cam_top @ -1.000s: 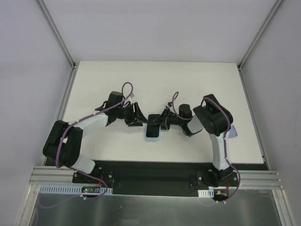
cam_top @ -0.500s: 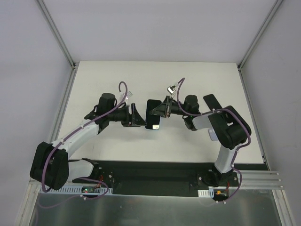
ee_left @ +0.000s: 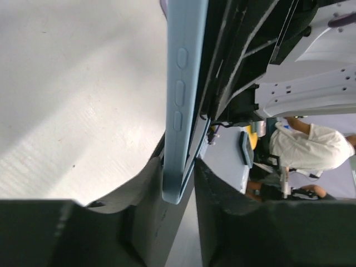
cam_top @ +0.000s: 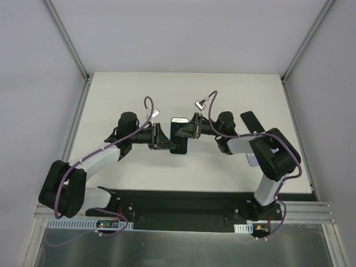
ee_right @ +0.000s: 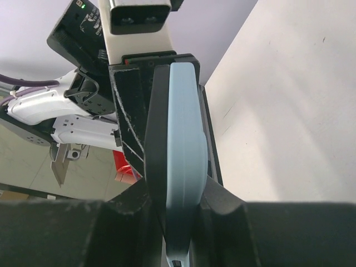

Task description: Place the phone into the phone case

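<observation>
A black phone [cam_top: 179, 137] sits against a light blue phone case [cam_top: 179, 119], and both are held up above the white table [cam_top: 128, 94] between the two arms. My left gripper [cam_top: 166, 139] is shut on their left edge. In the left wrist view the case [ee_left: 181, 100] and the dark phone [ee_left: 203, 94] stand edge-on between the left gripper's [ee_left: 179, 181] jaws. My right gripper [cam_top: 187, 131] is shut on the right edge. In the right wrist view the right gripper [ee_right: 179, 194] clamps the blue case [ee_right: 186, 139] with the black phone [ee_right: 157, 133] pressed against it.
A flat black slab [cam_top: 250, 121] lies on the table behind the right arm. A pale lavender item [cam_top: 252, 158] peeks out beside the right arm's elbow. The table's side rails run along the left and right edges.
The phone and case rose off the table and moved toward the back, now turned more face-up to the camera. Both arms lifted, and the left gripper closed onto the left edge.
</observation>
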`<action>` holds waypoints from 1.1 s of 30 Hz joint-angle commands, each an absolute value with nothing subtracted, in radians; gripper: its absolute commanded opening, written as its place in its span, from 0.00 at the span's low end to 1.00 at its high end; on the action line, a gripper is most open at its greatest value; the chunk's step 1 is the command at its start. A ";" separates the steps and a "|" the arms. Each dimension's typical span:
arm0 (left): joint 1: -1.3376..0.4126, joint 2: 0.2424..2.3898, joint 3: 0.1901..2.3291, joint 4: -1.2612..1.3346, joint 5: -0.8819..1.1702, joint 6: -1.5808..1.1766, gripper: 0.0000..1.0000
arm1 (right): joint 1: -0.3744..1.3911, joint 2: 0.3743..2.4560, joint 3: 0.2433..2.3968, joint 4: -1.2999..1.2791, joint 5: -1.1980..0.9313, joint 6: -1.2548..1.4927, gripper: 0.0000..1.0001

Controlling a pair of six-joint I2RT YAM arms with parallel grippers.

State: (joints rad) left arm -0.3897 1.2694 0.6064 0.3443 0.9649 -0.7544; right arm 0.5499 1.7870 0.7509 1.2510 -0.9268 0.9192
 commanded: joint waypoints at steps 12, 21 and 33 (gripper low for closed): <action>-0.416 1.282 0.560 0.514 0.986 -0.807 0.00 | 0.545 1.681 0.764 1.500 -0.885 1.052 0.43; -0.416 1.293 0.538 0.538 0.989 -0.805 0.00 | 0.492 1.712 0.764 1.516 -0.853 1.117 0.50; -0.414 1.305 0.535 0.558 1.006 -0.822 0.07 | 0.483 1.738 0.827 1.531 -0.909 1.146 0.11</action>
State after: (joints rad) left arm -0.4129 1.2942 0.5415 0.5568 0.9958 -0.8368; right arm 0.4885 1.7634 0.7597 1.2446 -0.8833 1.1042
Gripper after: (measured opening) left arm 0.148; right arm 0.255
